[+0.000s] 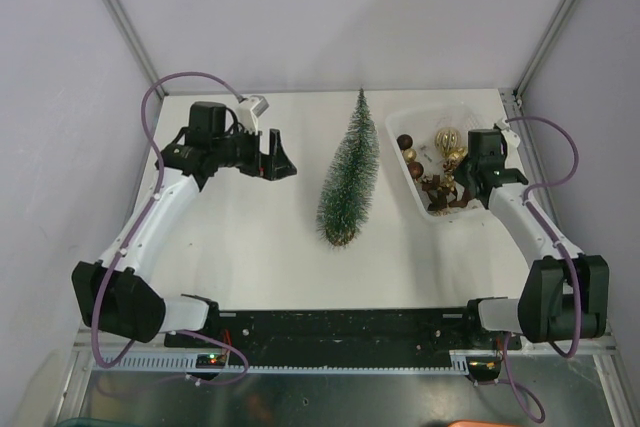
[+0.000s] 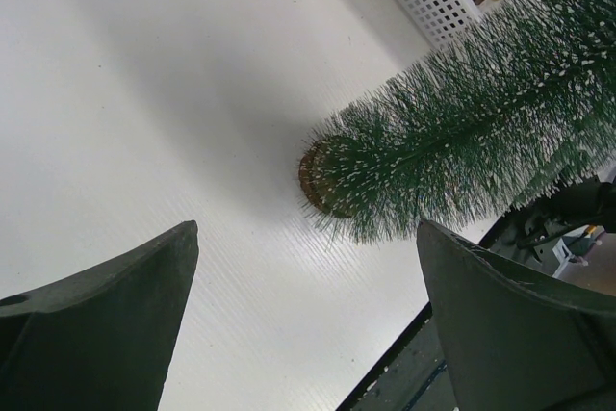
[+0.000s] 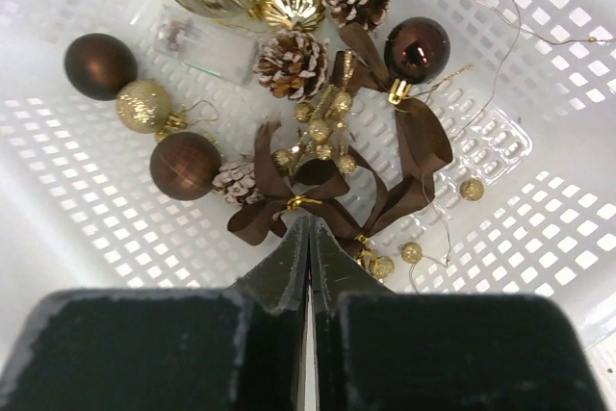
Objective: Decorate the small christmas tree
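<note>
White basket (image 3: 539, 238) under right hand (image 3: 310, 226), on white counter (image 1: 250, 237). Inside: brown bows (image 3: 289, 207) right at the hand tip, pinecones (image 3: 292, 63) further ahead, brown baubles (image 3: 183, 165) ahead-left, gold baubles (image 3: 144, 105) beside those, clear blister tray (image 3: 486, 146) ahead-right.

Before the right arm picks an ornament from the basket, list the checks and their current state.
1. The right gripper open for a grasp: not ok, jaws shut.
2. Its tips over an ornament: ok, at the brown bow in the white basket.
3. Bow free to lift alone: cannot tell, gold beads overlap it.
4. The small christmas tree upright, undecorated: ok.
5. The left gripper open, apart from the tree: ok.
</note>
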Tool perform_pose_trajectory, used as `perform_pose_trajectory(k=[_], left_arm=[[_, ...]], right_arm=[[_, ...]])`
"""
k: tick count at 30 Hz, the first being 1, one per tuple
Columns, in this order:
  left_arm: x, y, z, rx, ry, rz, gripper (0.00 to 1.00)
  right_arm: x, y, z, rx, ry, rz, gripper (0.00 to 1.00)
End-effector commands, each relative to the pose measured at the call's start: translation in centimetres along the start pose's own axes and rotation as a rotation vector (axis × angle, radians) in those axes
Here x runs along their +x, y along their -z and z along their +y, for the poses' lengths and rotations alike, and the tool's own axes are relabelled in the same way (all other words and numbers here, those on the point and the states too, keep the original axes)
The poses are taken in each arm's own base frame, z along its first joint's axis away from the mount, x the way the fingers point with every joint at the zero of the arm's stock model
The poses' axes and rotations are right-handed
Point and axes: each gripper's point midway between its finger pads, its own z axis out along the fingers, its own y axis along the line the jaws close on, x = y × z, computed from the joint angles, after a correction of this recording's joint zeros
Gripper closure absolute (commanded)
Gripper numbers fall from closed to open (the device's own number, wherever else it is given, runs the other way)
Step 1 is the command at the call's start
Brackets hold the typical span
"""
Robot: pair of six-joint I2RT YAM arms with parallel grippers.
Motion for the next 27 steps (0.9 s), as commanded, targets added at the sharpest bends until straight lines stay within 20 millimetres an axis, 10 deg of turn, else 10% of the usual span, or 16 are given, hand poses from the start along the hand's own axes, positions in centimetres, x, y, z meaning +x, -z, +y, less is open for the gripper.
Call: perform_pose_trajectory(k=[1,19,24,27], left_arm=[[-0.8,1.3,-0.6,-0.005,-0.042,-0.055,0.0],[-1.4,2.3,-1.3,0.0,-0.055,-0.086,0.0],[-1.1,2.5,-1.4,-0.002,-0.063,-0.088,0.0],[-0.7,2.4,-1.3,-0.002,-0.063,-0.081,0.0]], right_arm=[[-1.8,1.7,1.9,-0.093,-0.021,-0.047,1.0],[-14.0,12.8,9.5,-0.401,-0.047,-0.371,1.0],[-11.2,11.6,5.5,-0.152,0.028,-0.326,0.36],[-7.0,11.1,3.3,-0.077,0.118,-0.305,0.16]])
